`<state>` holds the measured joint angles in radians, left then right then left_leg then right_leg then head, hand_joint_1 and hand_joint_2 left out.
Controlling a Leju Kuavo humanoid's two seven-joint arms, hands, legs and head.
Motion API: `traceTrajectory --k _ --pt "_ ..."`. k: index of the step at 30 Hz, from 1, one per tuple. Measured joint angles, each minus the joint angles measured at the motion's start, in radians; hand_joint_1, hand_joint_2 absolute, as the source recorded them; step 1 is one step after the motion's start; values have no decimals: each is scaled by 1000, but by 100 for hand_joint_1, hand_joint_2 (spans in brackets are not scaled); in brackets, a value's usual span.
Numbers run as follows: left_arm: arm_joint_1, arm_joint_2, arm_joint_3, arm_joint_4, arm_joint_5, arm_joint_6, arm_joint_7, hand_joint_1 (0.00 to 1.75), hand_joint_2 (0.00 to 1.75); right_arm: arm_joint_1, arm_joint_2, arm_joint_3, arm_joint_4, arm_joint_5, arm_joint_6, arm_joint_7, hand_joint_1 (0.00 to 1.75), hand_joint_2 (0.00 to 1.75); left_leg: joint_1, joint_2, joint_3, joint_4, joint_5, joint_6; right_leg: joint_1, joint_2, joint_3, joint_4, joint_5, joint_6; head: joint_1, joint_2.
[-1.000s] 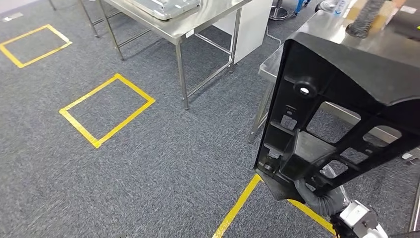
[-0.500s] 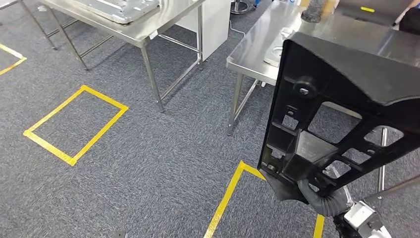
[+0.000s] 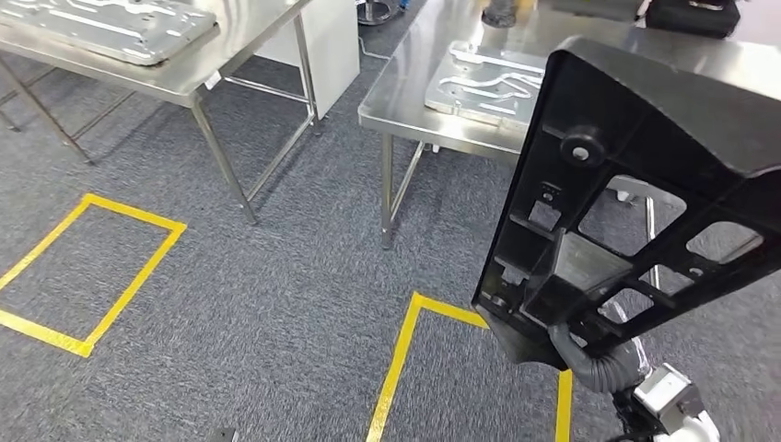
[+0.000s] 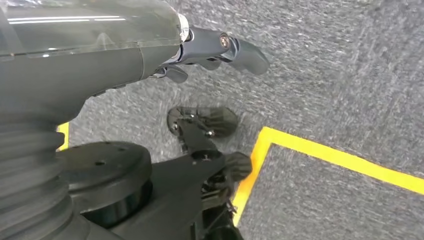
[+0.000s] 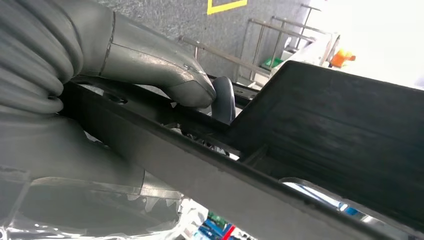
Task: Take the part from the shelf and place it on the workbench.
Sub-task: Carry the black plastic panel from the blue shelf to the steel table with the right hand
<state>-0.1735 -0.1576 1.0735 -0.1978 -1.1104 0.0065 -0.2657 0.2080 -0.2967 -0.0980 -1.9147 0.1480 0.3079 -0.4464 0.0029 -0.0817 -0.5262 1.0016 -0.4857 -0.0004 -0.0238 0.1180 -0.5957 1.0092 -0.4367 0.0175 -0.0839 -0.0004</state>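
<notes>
Held up at 3 o'clock in the head view: black part [image 3: 645,175], a ribbed frame with cut-out windows, upright and slightly tilted, raised in front of the workbench [image 3: 405,101] and hiding part of its top. Gripped at the lower edge by the right hand [image 5: 150,70]; in the head view just the ribbed wrist sleeve under the part, while the right wrist view gives the thumb [image 5: 192,87] pressed over the part's rim with a dark fingertip behind it. On the workbench at 12 o'clock, a grey metal plate [image 3: 488,78]. Another table [image 3: 221,64] at 10 o'clock. Yellow tape [image 3: 396,368] on the carpet at 6 o'clock. In the left wrist view, left hand [image 4: 215,50] hanging over the carpet, holding nothing, fingers loosely apart.
</notes>
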Motion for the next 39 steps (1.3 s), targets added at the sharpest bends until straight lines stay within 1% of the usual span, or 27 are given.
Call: traceTrajectory --k 1,2,3,4,6,7,8,9,11,13,15,17,18,20,22,23,24,25,26,28,30,32,33,35,37,38,39 --pt "-1 0 0 0 0 1 0 0 175 -3 0 1 2 0 1 0 175 175 0 11 1 -4 2 5 -2 12 -4 -3 4 9 0 0" --pt "-3 0 0 0 0 2 -1 0 175 -4 0 1 5 0 1 0 175 175 0 23 3 -10 6 12 -4 8 -7 -1 5 15 0 0" --pt "-4 0 0 0 0 2 -1 0 175 -6 0 2 7 1 1 -1 175 175 2 36 5 -15 11 20 -3 -13 -15 11 -4 20 0 0" --pt "-4 -1 0 0 0 3 -1 0 175 -9 0 2 9 1 1 -1 175 175 4 50 6 -21 15 26 -1 -42 -31 42 -23 23 0 0" --pt "-2 -1 0 0 0 3 -1 0 175 -15 -1 3 12 1 1 -2 175 175 1 77 6 -25 18 33 0 -99 -89 161 -88 30 0 0" --pt "0 -1 0 0 0 3 0 0 175 -16 0 4 14 1 1 -3 175 175 -1 91 5 -25 17 34 -1 -107 -120 227 -114 33 0 0" --pt "2 -1 0 0 0 3 0 0 175 -15 0 4 16 0 1 -3 175 175 -2 105 4 -24 16 34 -2 -111 -140 270 -125 36 0 0" --pt "3 -1 0 0 0 3 1 0 175 -14 0 4 17 0 1 -3 175 175 -3 119 4 -23 14 34 -2 -113 -141 276 -117 37 0 0" --pt "2 -1 0 0 0 3 1 0 175 -14 0 5 20 0 1 -3 175 175 -4 143 7 -20 9 30 0 -127 -81 173 -59 33 0 0" --pt "1 -1 0 0 0 3 2 0 175 -15 0 5 20 -1 1 -4 175 175 -9 163 11 -16 1 23 8 -165 -11 43 -18 21 0 0" --pt "-1 -1 0 0 0 3 2 0 175 -14 -1 5 20 -1 1 -5 175 175 -14 179 15 -13 -6 13 17 -179 9 0 -13 7 0 0" --pt "-4 -1 0 0 -1 2 2 0 175 -8 -1 5 20 -2 1 -7 175 175 -15 192 18 -13 -11 3 15 -157 6 -2 -10 -2 0 0" --pt "-6 -1 -1 0 -2 2 2 0 175 -5 -1 4 19 -3 1 -8 175 175 -14 183 17 -6 -19 -3 12 -147 6 -4 -8 -6 0 0" --pt "-7 -1 -1 0 -4 1 3 0 175 0 -1 4 17 -6 1 -10 175 175 -10 137 -13 64 -65 -15 6 -129 7 -9 -4 -17 0 0" --pt "-4 -1 -2 0 -5 0 4 0 175 3 -1 4 17 -8 2 -11 175 175 -6 99 -82 211 -134 -20 7 -107 4 -9 -2 -23 0 0" --pt "-2 -1 -2 0 -6 -1 5 0 175 5 -1 4 16 -9 2 -11 175 175 -5 93 -114 275 -155 -22 7 -95 3 -8 -2 -24 0 0" --pt "-1 -1 -3 0 -7 -1 5 0 175 8 -1 4 16 -9 2 -11 175 175 -4 91 -133 309 -157 -22 7 -82 3 -8 -1 -24 0 0" --pt "-1 -1 -3 0 -7 -1 5 0 175 10 -1 4 16 -10 2 -11 175 175 -3 90 -130 299 -136 -21 8 -68 3 -7 -1 -23 0 0" --pt "-1 -1 -4 0 -7 -1 5 0 175 11 -1 4 16 -10 2 -11 175 175 -2 84 -108 246 -98 -18 8 -54 4 -6 0 -22 0 0" --pt "-3 0 -5 0 -7 -1 5 0 175 11 -1 4 15 -10 2 -10 175 175 0 42 -41 93 -21 -8 8 -29 4 -3 1 -18 0 0" --pt "-4 1 -6 0 -7 -1 5 0 175 11 0 4 14 -10 1 -11 175 175 0 7 -8 9 4 0 6 -7 -2 -1 4 -7 0 0" --pt "-6 2 -7 0 -7 -1 5 0 175 12 0 4 14 -9 0 -14 175 175 -1 17 -6 -3 4 9 3 13 -9 -3 10 8 0 0" --pt "-8 1 -9 0 -8 -1 5 0 175 13 0 4 14 -8 -1 -17 175 175 0 25 -4 -8 8 15 1 11 -11 -2 10 13 0 0" --pt "-11 1 -12 0 -7 -1 5 0 175 9 0 4 14 -6 -4 -22 175 175 3 44 0 -19 19 28 3 -34 -32 42 -20 21 0 0" --pt "-9 0 -13 0 -6 -1 5 0 175 2 0 4 14 -6 -6 -23 175 175 2 60 -3 -23 23 34 1 -91 -87 162 -88 27 0 0" --pt "-7 1 -13 0 -5 -1 5 0 175 1 0 4 15 -6 -6 -24 175 175 0 68 -5 -22 23 34 0 -103 -116 227 -117 32 0 0" --pt "-5 1 -13 0 -5 -1 5 0 175 1 0 4 16 -6 -6 -24 175 175 0 75 -6 -21 23 33 -2 -109 -134 270 -130 35 0 0"
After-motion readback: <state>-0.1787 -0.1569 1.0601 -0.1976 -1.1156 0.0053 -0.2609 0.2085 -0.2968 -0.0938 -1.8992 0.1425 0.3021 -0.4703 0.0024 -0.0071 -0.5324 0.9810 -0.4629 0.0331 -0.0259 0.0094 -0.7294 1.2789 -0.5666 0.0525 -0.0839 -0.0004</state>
